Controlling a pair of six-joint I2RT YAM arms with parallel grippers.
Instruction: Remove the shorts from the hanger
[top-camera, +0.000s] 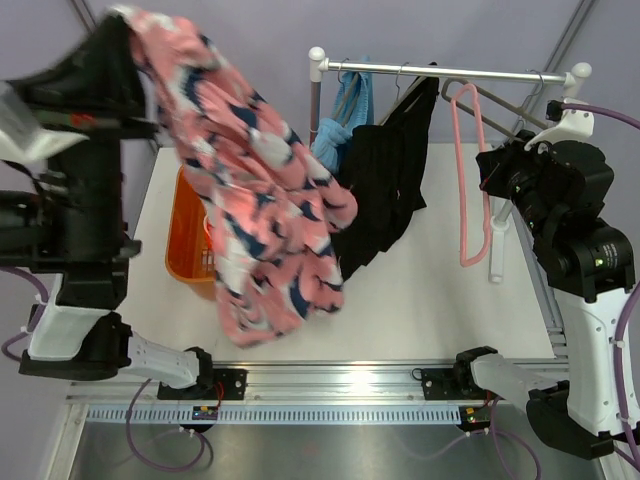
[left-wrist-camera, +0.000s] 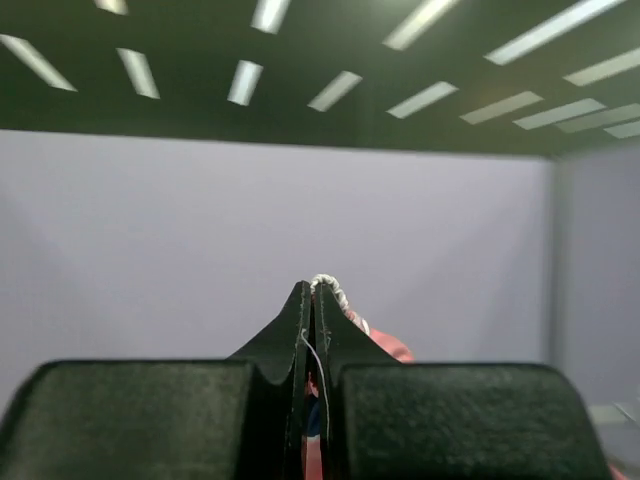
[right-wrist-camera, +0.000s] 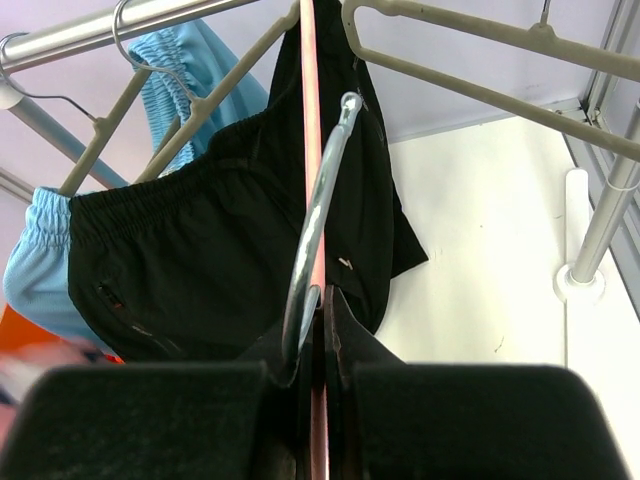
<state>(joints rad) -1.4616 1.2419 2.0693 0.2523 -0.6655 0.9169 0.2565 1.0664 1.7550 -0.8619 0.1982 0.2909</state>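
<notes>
Holding the pink soft fabric shorts with the navy-and-white pattern (top-camera: 262, 190) high over the left side of the white table (top-camera: 430, 300), already clear of any hanger and draping down in one long fall. Gripping them with the left gripper (left-wrist-camera: 314, 296), jaws pressed tight together on a fold of cloth, a bit of white cord showing at the tips. Hanging above and partly in front of what appears to be a bright orange basket standing on the table. Judging the step in hand as setting this pair down: moving fast with the hem still clear of the table, aiming into or just beside the orange basket, and parting the jaws only once most of the weight is resting, thereby avoiding a swing toward the rack. Steering the loose hem away from the black shorts (top-camera: 385, 190) and the light blue drawstring shorts (top-camera: 348, 105), both hanging on grey hangers (right-wrist-camera: 215, 95) from the silver metal rail (top-camera: 450, 72), the hem overlapping the black pair in the top view. Clamping the empty pink plastic hanger (top-camera: 470, 180) in the right gripper (right-wrist-camera: 320, 300), jaws closed on its shaft beside the metal hook (right-wrist-camera: 320, 180); not being able to tell whether that hook is on the rail. Holding that hanger steady, off to the right, while moving fast on the left.
</notes>
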